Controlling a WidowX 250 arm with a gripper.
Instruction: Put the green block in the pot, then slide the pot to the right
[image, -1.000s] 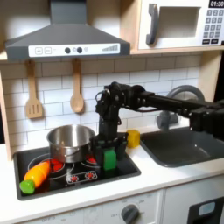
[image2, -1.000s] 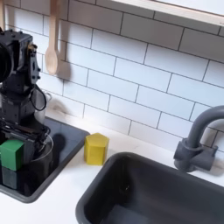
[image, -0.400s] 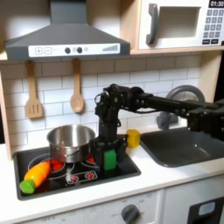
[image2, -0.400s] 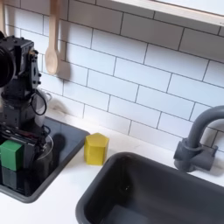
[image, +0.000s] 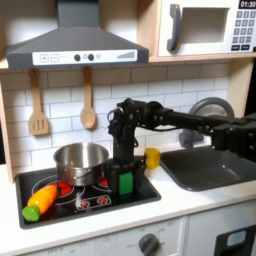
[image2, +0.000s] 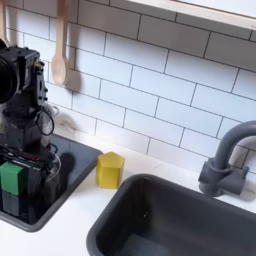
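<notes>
The gripper (image: 125, 170) points straight down over the toy stove top (image: 140, 196), and its black fingers (image: 118, 168) stand on either side of the green block (image: 126, 181), close against its upper part. Whether they press on the block or merely flank it cannot be told from either exterior view. The green block stands upright on the stove top near that surface's right edge in the first exterior view; in the second exterior view the green block (image2: 13, 177) shows at the second exterior view's left edge, with one dark finger (image2: 49, 172) just beside it. Above the gripper, the black arm (image: 190, 125) rises to a joint and then stretches away toward the first exterior view's right, passing over the sink (image: 205, 172).

The pot (image: 80, 160) sits on the stove top toward its back edge, just to the first exterior view's left of the gripper, apart from the green block. A yellow block (image: 152, 158) rests on the counter just off the stove top's right edge, between it and the sink; in the second exterior view the yellow block (image2: 110, 170) lies beside the sink's rim. An orange toy carrot (image: 39, 203) lies near the stove top's front left corner. Two wooden utensils (image: 38, 108) hang on the tiled wall above.
</notes>
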